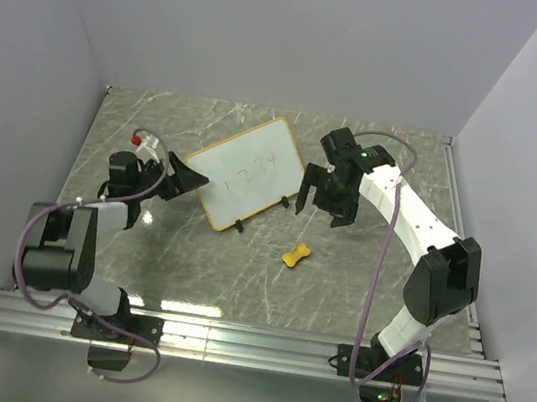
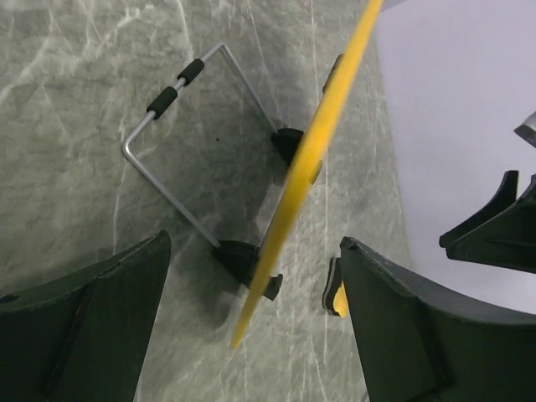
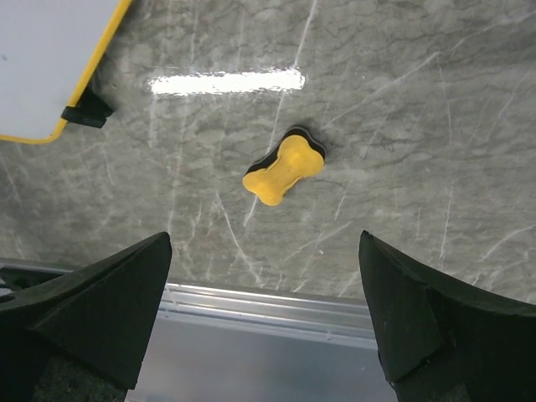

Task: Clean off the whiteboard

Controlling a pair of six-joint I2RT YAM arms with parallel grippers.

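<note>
Since the board (image 1: 244, 172) stands tilted on its wire stand (image 2: 162, 102) mid-table, writing unerased, L gripper (image 1: 191, 177) straddles its left edge, jaws spread, prob. to brace it. R gripper (image 1: 320, 207), likewise spread, hovers over eraser (image 1: 296, 256); pickup likely next.

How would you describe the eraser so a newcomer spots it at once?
On the grey marbled table, look between the whiteboard and the near edge. The eraser lies there alone: small, yellow, bow-tie-shaped, with a black underside.
</note>
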